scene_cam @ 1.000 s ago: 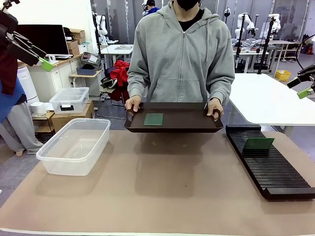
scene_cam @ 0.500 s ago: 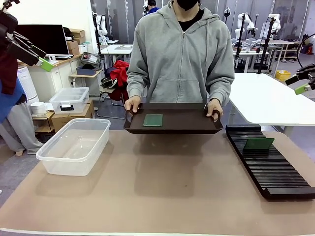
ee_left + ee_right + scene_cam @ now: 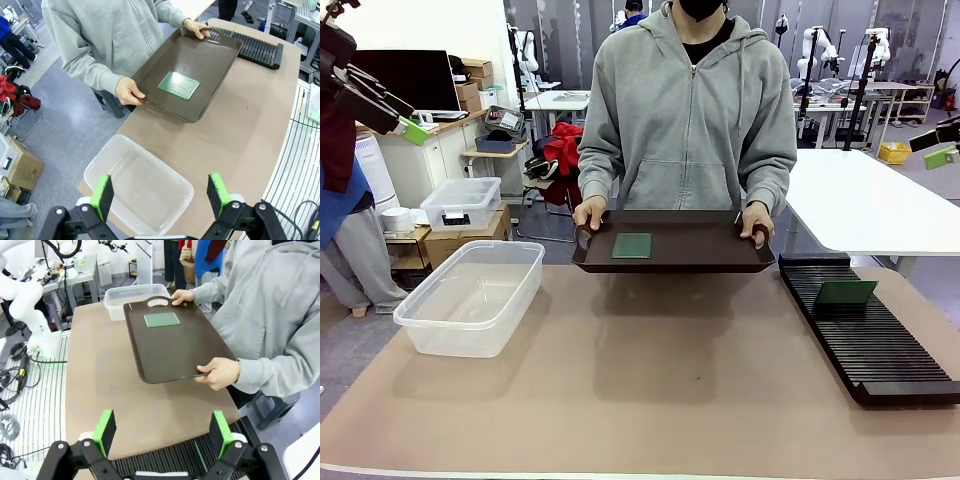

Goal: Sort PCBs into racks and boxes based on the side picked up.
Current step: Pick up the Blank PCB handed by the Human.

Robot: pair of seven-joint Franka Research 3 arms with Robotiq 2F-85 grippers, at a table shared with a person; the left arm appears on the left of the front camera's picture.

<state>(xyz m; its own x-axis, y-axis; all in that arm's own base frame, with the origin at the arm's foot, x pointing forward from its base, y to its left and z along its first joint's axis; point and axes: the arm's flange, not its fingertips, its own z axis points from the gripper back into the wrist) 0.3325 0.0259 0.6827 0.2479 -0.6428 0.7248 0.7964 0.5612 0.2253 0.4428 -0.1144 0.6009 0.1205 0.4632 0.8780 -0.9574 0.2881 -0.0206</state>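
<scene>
A person holds a dark brown tray [image 3: 700, 262] by its handles above the table's far edge. One green PCB [image 3: 632, 245] [image 3: 178, 85] [image 3: 161, 319] lies flat on it. A second PCB [image 3: 846, 292] stands tilted in the long black rack [image 3: 880, 345] [image 3: 252, 46] [image 3: 175, 460] at the right. The clear box [image 3: 470, 296] [image 3: 137, 187] [image 3: 131, 292] sits at the left with nothing in it. My left gripper [image 3: 405, 118] [image 3: 160, 192] hangs open high above the box. Raised at the right edge, my right gripper [image 3: 938, 150] [image 3: 162, 432] is open above the rack's near end.
A smaller lidded clear bin [image 3: 460, 203] stands on cartons behind the table at the left. A white table [image 3: 870, 205] lies behind the rack. The brown table mat [image 3: 650, 380] is bare between box and rack.
The right gripper has risen at the picture's right edge. The person's tray and the left gripper have stayed where they were.
</scene>
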